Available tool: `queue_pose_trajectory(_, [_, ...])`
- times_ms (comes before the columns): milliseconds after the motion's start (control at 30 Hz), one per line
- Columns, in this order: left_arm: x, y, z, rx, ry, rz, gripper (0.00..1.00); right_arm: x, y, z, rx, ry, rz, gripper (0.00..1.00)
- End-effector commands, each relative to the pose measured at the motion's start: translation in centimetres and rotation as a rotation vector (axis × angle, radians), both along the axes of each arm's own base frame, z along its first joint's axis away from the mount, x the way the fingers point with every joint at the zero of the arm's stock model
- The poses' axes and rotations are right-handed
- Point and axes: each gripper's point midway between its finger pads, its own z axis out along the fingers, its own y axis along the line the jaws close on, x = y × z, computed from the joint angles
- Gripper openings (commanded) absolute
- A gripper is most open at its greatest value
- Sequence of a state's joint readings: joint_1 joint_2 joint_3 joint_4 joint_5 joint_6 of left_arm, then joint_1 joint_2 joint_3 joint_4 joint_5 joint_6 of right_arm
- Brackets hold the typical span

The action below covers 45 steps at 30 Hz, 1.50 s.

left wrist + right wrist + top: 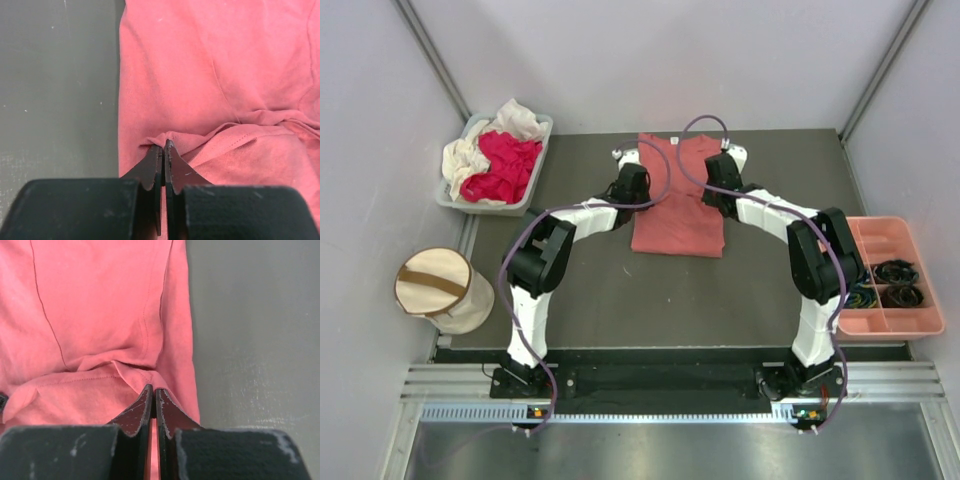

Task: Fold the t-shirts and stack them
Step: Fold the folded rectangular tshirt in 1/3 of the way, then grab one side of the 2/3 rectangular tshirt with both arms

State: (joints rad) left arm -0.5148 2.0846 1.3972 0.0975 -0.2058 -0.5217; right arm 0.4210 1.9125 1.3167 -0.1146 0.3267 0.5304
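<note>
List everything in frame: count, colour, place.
salmon-pink cloth t-shirt: 1, salmon-pink, flat at the far centre of the table
magenta-red cloth garment: 1, magenta-red, crumpled in the grey bin
cream-white cloth garment: count unclear, cream-white, same bin, beside and behind the red one
grey rectangular plastic bin: 1, grey, far left corner
cream drum-shaped fabric bin: 1, cream with brown strap, off the table's left edge
salmon-pink rigid plastic tray: 1, salmon-pink, right edge
dark looped items: count unclear, dark, tray's nearer compartments
dark grey table: 1, dark grey, centre
left arm, right arm: 2, black and white, near edge
left end effector, right end effector: 2, black, each shut on a side edge of the t-shirt
</note>
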Motion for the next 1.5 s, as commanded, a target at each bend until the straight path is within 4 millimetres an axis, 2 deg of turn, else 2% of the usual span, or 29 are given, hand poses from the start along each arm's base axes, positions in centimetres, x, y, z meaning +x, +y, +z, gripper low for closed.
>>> queue_pose_trajectory(0, [2.2, -0.2, 2.4, -0.026, -0.076, 0.008, 0.00, 2.0, -0.5, 1.7, 0.015, -0.050, -0.014, 0.00])
queue_pose_trajectory(100, [2.5, 0.0, 2.3, -0.022, -0.079, 0.017, 0.03, 2.4, -1.0, 1.7, 0.014, -0.048, -0.029, 0.02])
queue_pose_trajectory(133, [2.6, 0.2, 2.2, -0.014, -0.077, 0.018, 0.06, 2.4, -1.2, 1.6, 0.010, -0.046, -0.034, 0.16])
queue_pose_trajectory(167, [3.0, 0.5, 2.5, -0.009, -0.086, 0.030, 0.16, 2.5, -1.5, 1.6, 0.006, -0.044, -0.042, 0.25])
queue_pose_trajectory(200, [3.2, 0.9, 2.6, 0.002, -0.087, 0.043, 0.36, 2.5, -1.9, 1.7, 0.003, -0.042, -0.051, 0.31])
queue_pose_trajectory(233, [3.6, 1.7, 2.9, 0.010, -0.093, 0.060, 0.51, 2.7, -2.8, 1.9, -0.008, -0.047, -0.077, 0.41])
queue_pose_trajectory(300, [4.3, 3.2, 3.8, 0.021, -0.107, 0.101, 0.76, 2.6, -4.1, 2.5, -0.025, -0.059, -0.105, 0.48])
queue_pose_trajectory(333, [4.8, 4.5, 4.4, 0.019, -0.114, 0.128, 0.85, 2.7, -5.3, 2.9, -0.034, -0.067, -0.130, 0.56])
queue_pose_trajectory(400, [5.5, 6.2, 5.7, 0.012, -0.132, 0.163, 0.99, 2.5, -6.5, 3.7, -0.043, -0.077, -0.147, 0.59])
queue_pose_trajectory(433, [6.0, 7.8, 6.1, 0.009, -0.136, 0.195, 0.99, 2.4, -7.3, 3.9, -0.052, -0.080, -0.162, 0.62])
queue_pose_trajectory(567, [5.8, 10.5, 7.6, -0.008, -0.142, 0.236, 0.99, 1.4, -9.2, 5.3, -0.066, -0.101, -0.192, 0.71])
queue_pose_trajectory(600, [5.5, 10.4, 7.7, -0.009, -0.144, 0.226, 0.99, 0.9, -9.2, 5.2, -0.065, -0.095, -0.190, 0.71])
queue_pose_trajectory(633, [5.1, 10.3, 7.7, -0.015, -0.141, 0.211, 0.99, 0.4, -8.9, 6.0, -0.041, -0.104, -0.170, 0.72])
queue_pose_trajectory(667, [3.9, 10.3, 7.4, -0.027, -0.126, 0.199, 0.99, 0.0, -8.7, 6.0, -0.024, -0.100, -0.165, 0.73])
queue_pose_trajectory(700, [3.4, 10.2, 7.3, -0.045, -0.124, 0.193, 0.99, -1.1, -8.7, 4.8, -0.015, -0.069, -0.160, 0.73])
queue_pose_trajectory(733, [2.6, 9.6, 7.0, -0.087, -0.107, 0.182, 0.99, -1.9, -8.3, 5.5, 0.019, -0.080, -0.144, 0.73])
queue_pose_trajectory(767, [1.0, 9.7, 6.1, -0.099, -0.079, 0.177, 0.99, -2.5, -8.1, 5.3, 0.052, -0.073, -0.151, 0.73])
queue_pose_trajectory(800, [0.1, 9.4, 5.7, -0.118, -0.064, 0.172, 0.99, -3.9, -7.9, 4.0, 0.068, -0.044, -0.142, 0.74])
queue_pose_trajectory(867, [-2.2, 9.0, 4.6, -0.153, -0.031, 0.155, 0.99, -5.3, -6.9, 4.7, 0.146, -0.057, -0.102, 0.74])
queue_pose_trajectory(900, [-3.2, 8.5, 4.3, -0.157, -0.020, 0.143, 0.99, -6.7, -6.6, 3.4, 0.152, -0.028, -0.088, 0.74])
queue_pose_trajectory(933, [-4.8, 8.6, 3.7, -0.160, -0.007, 0.136, 0.99, -7.4, -6.1, 3.1, 0.168, -0.016, -0.068, 0.74])
queue_pose_trajectory(967, [-5.4, 8.5, 3.6, -0.158, -0.009, 0.130, 0.99, -8.0, -5.9, 3.7, 0.184, -0.029, -0.056, 0.75])
queue_pose_trajectory(1000, [-6.2, 8.2, 3.3, -0.160, -0.006, 0.119, 0.99, -9.0, -5.8, 2.7, 0.184, -0.005, -0.042, 0.75])
queue_pose_trajectory(1033, [-6.7, 8.1, 4.1, -0.178, -0.029, 0.109, 0.99, -9.6, -5.4, 2.5, 0.205, 0.002, -0.027, 0.75])
queue_pose_trajectory(1067, [-8.1, 8.0, 2.8, -0.177, 0.002, 0.097, 0.99, -10.1, -5.2, 2.5, 0.221, -0.001, -0.010, 0.75])
queue_pose_trajectory(1100, [-8.8, 7.8, 2.6, -0.183, 0.004, 0.086, 0.99, -11.3, -5.0, 1.3, 0.230, 0.032, 0.003, 0.75])
queue_pose_trajectory(1133, [-10.0, 8.0, 1.9, -0.188, 0.011, 0.084, 0.98, -11.7, -4.4, 1.1, 0.250, 0.033, 0.023, 0.75])
queue_pose_trajectory(1300, [-12.1, 6.9, 1.0, -0.239, 0.003, 0.051, 0.95, -14.6, -3.6, -1.3, 0.261, 0.074, 0.061, 0.75])
queue_pose_trajectory(1467, [-12.6, 5.7, -0.6, -0.225, 0.023, 0.024, 0.92, -15.0, -2.3, -3.1, 0.290, 0.086, 0.107, 0.75])
